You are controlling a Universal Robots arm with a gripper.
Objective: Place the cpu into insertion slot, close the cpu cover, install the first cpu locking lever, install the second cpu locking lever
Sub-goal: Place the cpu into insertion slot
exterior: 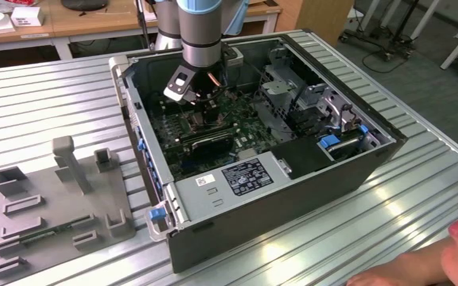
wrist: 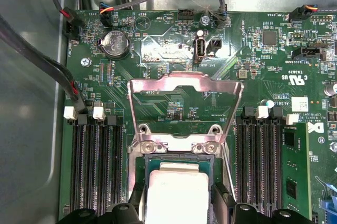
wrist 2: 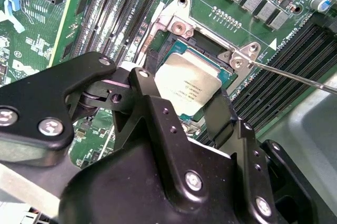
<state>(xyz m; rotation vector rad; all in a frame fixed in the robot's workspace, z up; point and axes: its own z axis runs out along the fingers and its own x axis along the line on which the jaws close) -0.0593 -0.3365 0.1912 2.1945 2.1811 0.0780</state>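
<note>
cpu (wrist 2: 192,84) at the insertion slot (wrist: 174,159) on the green motherboard (wrist: 158,45), inside the computer case (exterior: 293,202) (fully seated or not, can't tell). cpu cover (wrist: 158,84) flipped up, open. Gripper (wrist: 178,197) narrow, fingers (wrist 2: 218,113) clamped on the cpu's two edges.

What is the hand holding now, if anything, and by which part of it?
The hand holds the cpu by two opposite side edges, just over the insertion slot. The cpu cover stands open.
</note>
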